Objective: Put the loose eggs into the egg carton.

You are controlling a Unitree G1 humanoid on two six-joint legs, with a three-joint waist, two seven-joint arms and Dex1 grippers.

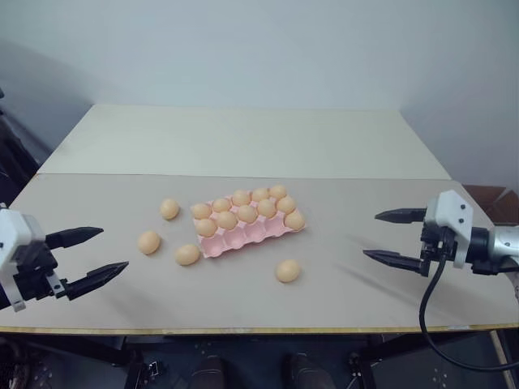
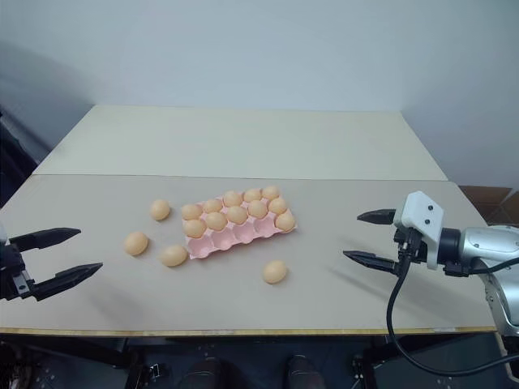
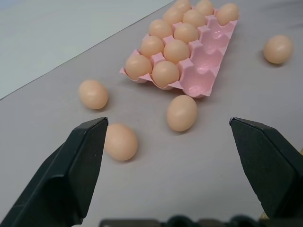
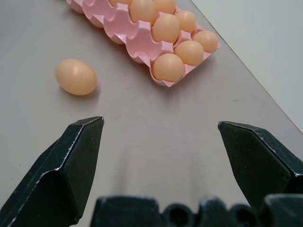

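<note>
Left eye view: the egg carton point(image 1: 250, 221) lies near the middle of the table point(image 1: 340, 275), turned a little askew to its edges, and four loose eggs lie around it on the bare surface.
Carton fill: the two rows toward the far edge hold eggs; the row toward the near edge looks mostly empty, apart from one egg at its right end, so I judge there are cups enough for the four.
Left-side eggs: three loose eggs, one point(image 1: 169, 209) toward the far edge, one point(image 1: 148, 242) nearest the left edge, one point(image 1: 186, 254) just beside the carton's near left corner.
Right-side egg: one egg point(image 1: 287, 271) lies alone, between the carton and the near edge.
Left gripper point(image 1: 92, 254): my fingers are spread wide and empty, near the near left corner, well apart from every egg.
Right gripper point(image 1: 392, 237): likewise released and empty, out toward the right edge.
Risk, rolling: an egg nudged by one finger before the other closes could roll away, perhaps off the near edge.
Risk, grip: smooth ovals may squirt out of a hard pinch, or crack.
Risk, carton: the light tray could slide if I bump it, or I could knock seated eggs while lowering one into the near row.
</note>
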